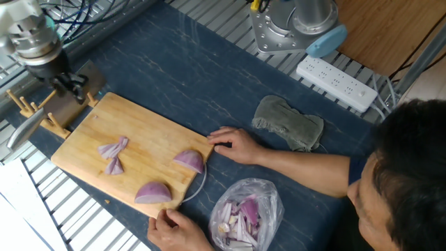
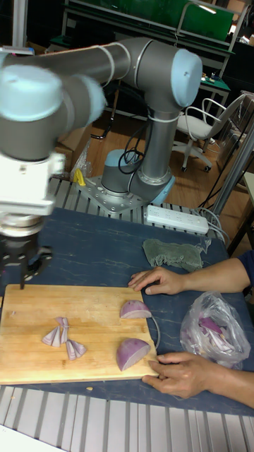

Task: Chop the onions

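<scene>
The wooden cutting board (image 1: 132, 157) lies slantwise on the blue-covered table (image 1: 209, 77), and everything here is arranged around it. A person braces it with both hands: one hand (image 1: 233, 145) is pressed against the board's edge nearest the grey cloth (image 1: 289, 122), the other hand (image 1: 171, 226) grips the corner closest to the plastic bag (image 1: 247, 213), presumably so the board will not slide when a blade comes down.

The onions sit spread across the board rather than heaped. One large wedge (image 1: 153, 192) rests near the corner the person grips, a second wedge (image 1: 189, 160) lies close to the other hand's fingertips, and a small cluster of thin slivers (image 1: 113, 155) lies toward the board's middle. Spaced like this, each piece can be cut alone. The bag, off the board beside the person, holds purple-white scraps kept out of the way.

The gripper (image 1: 66, 85) hangs just past the board's far end from the person, over a wooden knife rack (image 1: 38, 115) where a blade (image 1: 24, 129) rests. Its dark fingers (image 1: 75, 88) point downward, and they are empty. The arm has just put the knife in the rack and is moving away from it. A power strip (image 1: 338, 82) lies well beyond the cloth.
</scene>
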